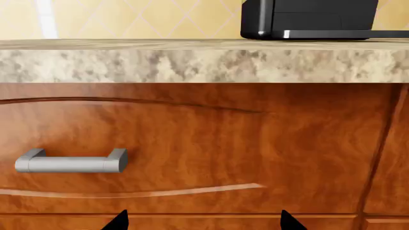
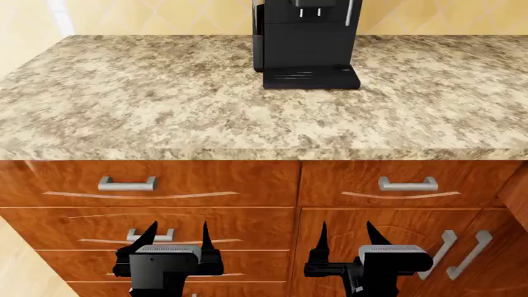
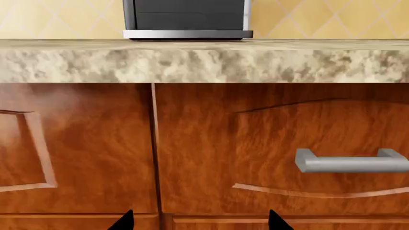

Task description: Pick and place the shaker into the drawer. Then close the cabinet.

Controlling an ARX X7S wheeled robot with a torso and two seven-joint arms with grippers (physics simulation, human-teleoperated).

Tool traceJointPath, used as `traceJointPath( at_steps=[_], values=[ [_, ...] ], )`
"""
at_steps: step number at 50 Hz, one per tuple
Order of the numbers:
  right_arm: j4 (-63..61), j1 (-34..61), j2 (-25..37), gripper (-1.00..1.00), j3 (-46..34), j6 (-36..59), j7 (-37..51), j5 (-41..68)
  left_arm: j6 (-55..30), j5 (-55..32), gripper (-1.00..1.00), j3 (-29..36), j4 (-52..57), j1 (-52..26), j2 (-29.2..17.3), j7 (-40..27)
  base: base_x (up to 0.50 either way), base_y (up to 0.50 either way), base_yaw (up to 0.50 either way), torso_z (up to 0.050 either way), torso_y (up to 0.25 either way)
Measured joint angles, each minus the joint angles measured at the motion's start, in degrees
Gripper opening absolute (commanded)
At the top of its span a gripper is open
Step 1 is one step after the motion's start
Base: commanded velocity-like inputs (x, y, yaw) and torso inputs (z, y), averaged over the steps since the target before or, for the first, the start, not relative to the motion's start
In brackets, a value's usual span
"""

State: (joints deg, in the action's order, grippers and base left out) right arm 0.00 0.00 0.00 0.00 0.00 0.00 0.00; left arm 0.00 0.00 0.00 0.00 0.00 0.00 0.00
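Observation:
The shaker is out of view in all three views. The cabinet (image 2: 247, 216) of reddish-brown wood fills the lower half of the head view, under a speckled granite top (image 2: 165, 105). Its drawer fronts are all shut, among them a wide top left drawer (image 2: 206, 182) and a top right one (image 2: 347, 182). My left gripper (image 2: 178, 234) hangs open in front of the lower left drawers, holding nothing. My right gripper (image 2: 347, 234) is open and empty before the lower right doors. In the wrist views, the left gripper (image 1: 203, 221) and right gripper (image 3: 200, 221) show only their black fingertips, wide apart.
A black coffee machine (image 2: 303, 43) stands at the back middle of the granite top. Silver bar handles (image 2: 128, 183) (image 2: 407, 184) stick out from the top drawers, and two slanted handles (image 2: 462, 250) from the lower right doors. A wooden panel (image 2: 518, 192) juts in at the right edge.

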Motion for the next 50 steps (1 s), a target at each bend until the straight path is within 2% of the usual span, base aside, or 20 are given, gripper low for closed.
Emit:
traceJointPath(
  at_steps=[13,32,37,44,50],
  values=[
    [-4.51,-0.36,1.57,1.0,-1.85,2.46,1.0,2.94,0.0,-1.85,1.0,1.85,3.6,0.68,-1.97,-0.2,0.0,0.0,0.0,0.043,0.0],
    [-45.22,7.86,5.98,1.0,0.84,35.24,7.23,15.75,-20.27,-10.61,1.0,-1.08,33.86,-8.29,-6.08,-3.64,0.0,0.0,0.0,0.05,0.0],
    [-51.03,9.29,13.71,1.0,-1.23,35.5,16.63,24.34,-24.61,-12.62,1.0,-2.04,41.14,-9.2,-7.1,-4.68,0.04,0.36,0.0,0.01,0.0],
    [-55.55,12.38,27.45,1.0,-9.43,29.04,31.66,33.93,-29.41,-14.75,1.0,-3.66,49.73,-9.97,-8.76,-6.33,0.08,0.5,0.0,0.0,0.0],
    [-57.53,15.3,36.21,1.0,-16.49,23.76,40.91,38.18,-31.65,-15.51,1.0,-3.85,53.64,-10.3,-9.94,-7.51,0.11,0.5,0.0,0.0,0.0]
  ],
)
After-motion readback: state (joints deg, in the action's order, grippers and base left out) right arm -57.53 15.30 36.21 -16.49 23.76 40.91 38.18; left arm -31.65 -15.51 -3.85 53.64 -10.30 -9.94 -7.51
